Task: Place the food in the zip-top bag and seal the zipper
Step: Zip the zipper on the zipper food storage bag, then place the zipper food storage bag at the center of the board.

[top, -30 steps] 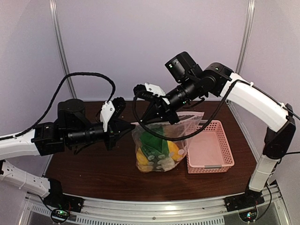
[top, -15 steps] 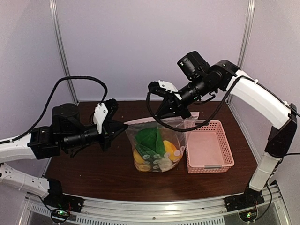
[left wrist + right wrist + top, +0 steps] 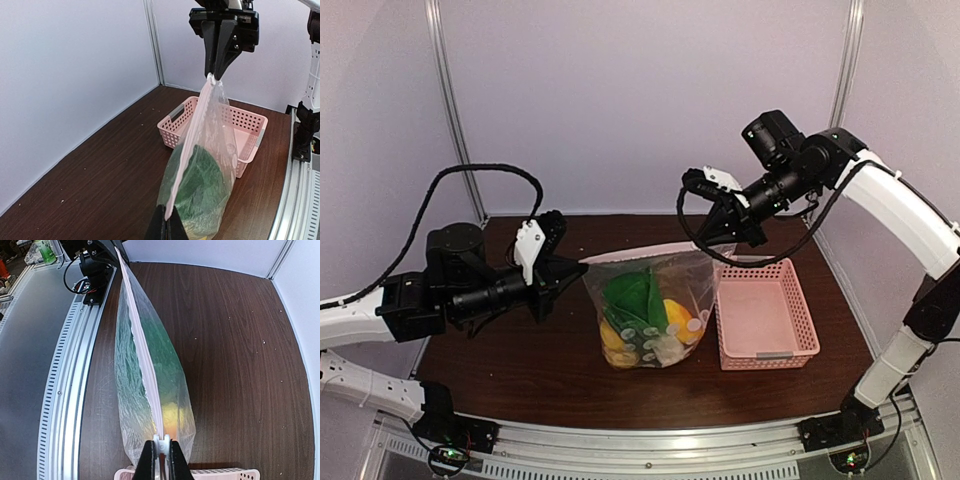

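From above, the zip-top bag [image 3: 695, 285] of food [image 3: 632, 295] stands on the table [image 3: 520, 360] beside a pink basket [image 3: 805, 320]. Left wrist view: the left gripper [image 3: 166, 225] pinches one zipper [image 3: 192, 135] end. Right wrist view: the right gripper [image 3: 161, 460] clamps the slider tab [image 3: 161, 441].

The table [image 3: 520, 360] is dark brown wood w/ pale walls at the back & sides. The zip-top bag [image 3: 645, 300] stands w/ its bottom on the table near the middle. A pink basket [image 3: 807, 318] sits flat just beside it on the rt; can't tell if they touch.
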Tool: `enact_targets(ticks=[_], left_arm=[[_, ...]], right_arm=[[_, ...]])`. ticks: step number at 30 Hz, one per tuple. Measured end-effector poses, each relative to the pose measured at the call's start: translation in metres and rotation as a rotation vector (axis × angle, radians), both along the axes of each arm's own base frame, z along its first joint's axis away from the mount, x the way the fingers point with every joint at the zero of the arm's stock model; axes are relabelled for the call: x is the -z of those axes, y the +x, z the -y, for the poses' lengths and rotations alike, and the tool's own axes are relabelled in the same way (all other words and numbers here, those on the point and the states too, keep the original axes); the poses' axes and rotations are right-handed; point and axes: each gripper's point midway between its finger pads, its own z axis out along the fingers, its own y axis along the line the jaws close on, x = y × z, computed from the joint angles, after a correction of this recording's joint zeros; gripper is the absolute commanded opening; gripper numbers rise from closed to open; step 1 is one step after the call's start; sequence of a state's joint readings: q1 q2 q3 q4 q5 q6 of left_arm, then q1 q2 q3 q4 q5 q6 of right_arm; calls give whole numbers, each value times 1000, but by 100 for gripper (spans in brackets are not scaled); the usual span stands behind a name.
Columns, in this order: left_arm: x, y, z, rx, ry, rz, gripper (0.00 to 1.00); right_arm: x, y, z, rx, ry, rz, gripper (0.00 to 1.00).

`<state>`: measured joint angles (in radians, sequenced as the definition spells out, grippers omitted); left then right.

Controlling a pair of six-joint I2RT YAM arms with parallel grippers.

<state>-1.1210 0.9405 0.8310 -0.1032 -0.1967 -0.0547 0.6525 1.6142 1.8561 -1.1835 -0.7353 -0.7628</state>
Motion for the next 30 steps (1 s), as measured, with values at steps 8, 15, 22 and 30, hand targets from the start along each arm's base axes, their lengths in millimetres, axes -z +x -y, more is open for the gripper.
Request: enact_targets(ticks=[8, 15, 22, 30], left_arm=[[2, 2, -1, -13, 2, 2, 0], [3, 4, -3, -27, 6, 4, 0], [3, 11, -6, -54, 4, 14, 0], [6, 91, -26, -232, 26, 67, 0]], right_arm=[[5, 7, 12, 23, -16, -6, 0], [10, 17, 28, 59, -35, -18, 0], [12, 20, 33, 74, -40, -21, 0], [-7, 76, 13, 131, -3, 48, 0]])
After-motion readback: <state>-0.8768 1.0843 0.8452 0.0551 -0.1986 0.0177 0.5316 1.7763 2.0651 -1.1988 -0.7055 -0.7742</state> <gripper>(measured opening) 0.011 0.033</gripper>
